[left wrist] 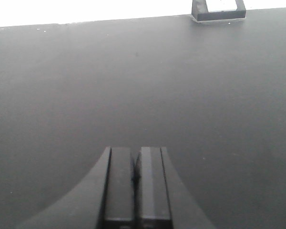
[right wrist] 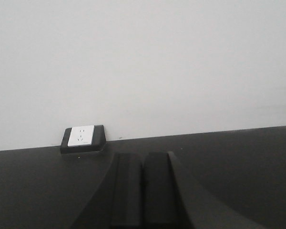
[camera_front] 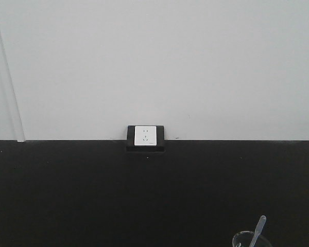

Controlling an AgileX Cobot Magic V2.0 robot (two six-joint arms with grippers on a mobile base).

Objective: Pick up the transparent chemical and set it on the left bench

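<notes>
The transparent chemical point(camera_front: 250, 241) is a small clear glass beaker at the bottom right edge of the front view, mostly cut off; only its rim shows. A pale translucent stirrer stick point(camera_front: 258, 230) leans out of it. My left gripper point(left wrist: 135, 164) is shut and empty, hovering over bare black counter. My right gripper point(right wrist: 143, 164) is shut and empty, pointing toward the wall. Neither gripper shows in the front view, and the beaker is in neither wrist view. The left bench with white bins is out of view.
A black counter point(camera_front: 92, 195) runs along a plain white wall point(camera_front: 154, 62). A white wall socket in a black frame point(camera_front: 146, 136) sits at the counter's back edge; it also shows in the left wrist view point(left wrist: 218, 9) and the right wrist view point(right wrist: 82, 137).
</notes>
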